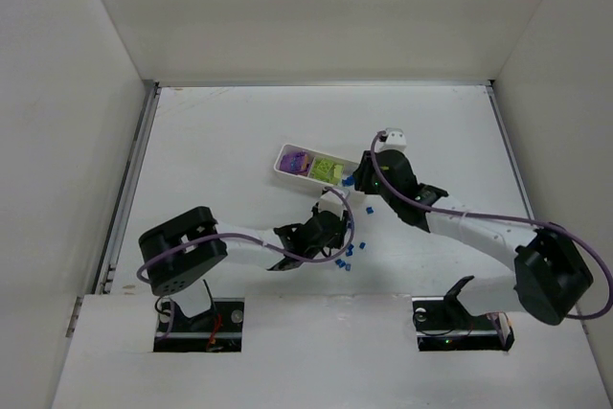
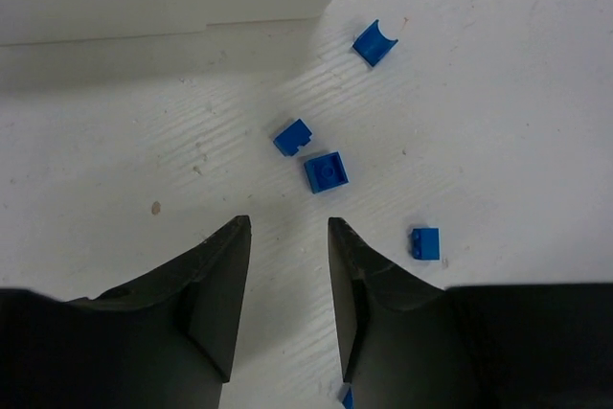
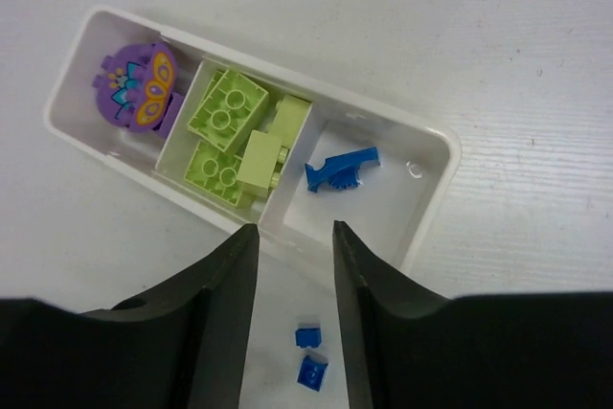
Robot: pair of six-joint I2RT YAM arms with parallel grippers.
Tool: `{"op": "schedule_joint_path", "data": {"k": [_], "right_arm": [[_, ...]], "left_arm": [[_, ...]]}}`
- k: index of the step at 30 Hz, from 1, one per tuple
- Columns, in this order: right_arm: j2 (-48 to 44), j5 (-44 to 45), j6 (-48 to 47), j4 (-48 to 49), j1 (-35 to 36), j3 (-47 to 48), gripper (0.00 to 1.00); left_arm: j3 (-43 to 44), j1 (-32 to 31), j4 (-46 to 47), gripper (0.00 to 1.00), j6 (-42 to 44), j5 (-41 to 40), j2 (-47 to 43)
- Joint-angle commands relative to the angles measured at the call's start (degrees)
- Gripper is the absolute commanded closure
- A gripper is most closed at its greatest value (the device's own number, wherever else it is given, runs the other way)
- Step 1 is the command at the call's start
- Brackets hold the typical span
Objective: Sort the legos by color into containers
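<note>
L jaws, R jaws both part-open, empty.

One tray point(image 3: 433, 155) with three compartments. Inside it: one purple piece point(image 3: 134, 88), four yellow-green bricks point(image 3: 227, 110), one blue piece point(image 3: 340, 171). On the desk point(image 2: 498, 122): at least six loose blue pieces point(image 2: 326, 171).

I see the white tray point(image 3: 393, 213) with a purple piece point(image 3: 137, 83), yellow-green bricks point(image 3: 228, 120) and a blue piece point(image 3: 340, 171) in separate compartments; tiny blue bricks point(image 2: 326, 171) lie scattered outside.
</note>
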Motion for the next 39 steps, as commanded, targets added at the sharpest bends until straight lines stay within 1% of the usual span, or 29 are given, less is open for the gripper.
{"op": "schedule_joint_path", "data": {"k": [1,5,10,15,20,22,24,26,28,30,33,35,39], "right_arm": [[-5.32,1.47,2.62,2.87,-0.42,-4.45,0.60],[-10.16,1.74,4.73,3.14,-0.33,-9.64,0.60],[-15.78,3.40,8.51,1.74,0.37,-15.71,0.59],[-19.48,4.63,11.59,-1.96,3.00,-18.27,0.58],[-21.33,7.36,13.61,-4.33,6.17,-19.50,0.58],[-21.68,7.54,14.58,-4.77,6.87,-19.85,0.58],[-22.03,7.62,15.63,-5.47,7.49,-20.38,0.58],[-22.21,7.54,16.95,-7.31,8.10,-20.73,0.58],[-21.95,7.62,18.26,-9.51,9.24,-20.82,0.58],[-21.51,7.63,19.23,-11.53,10.99,-20.47,0.59],[-19.40,7.63,20.29,-14.61,14.68,-18.89,0.66],[-16.95,7.63,20.73,-15.93,16.71,-17.66,0.68],[-11.76,7.54,21.61,-16.73,18.47,-16.07,0.67]], "left_arm": [[3.95,-0.84,2.59,0.69,2.02,-1.47,1.78],[5.97,-1.19,2.32,0.73,2.29,-1.47,4.16],[8.00,-1.28,1.97,0.73,2.29,-1.73,7.15],[10.02,-0.93,0.22,0.71,1.85,-3.49,9.87],[11.60,-0.75,-0.14,0.72,2.55,-3.49,11.81],[11.96,-0.66,-0.31,0.74,2.64,-3.58,12.42],[12.04,-0.66,-0.49,0.80,2.73,-3.75,12.52],[11.26,-1.01,-0.49,0.85,2.73,-4.02,11.47],[10.03,-1.28,-0.49,0.88,2.73,-4.19,9.45],[8.45,-1.37,-0.40,0.88,2.64,-4.10,6.55],[5.99,-0.93,-0.23,0.88,1.94,-3.67,1.55],[4.84,-0.40,-0.14,0.88,1.41,-3.32,-1.71],[3.70,1.44,0.12,0.88,0.62,-1.38,-6.99]]}}
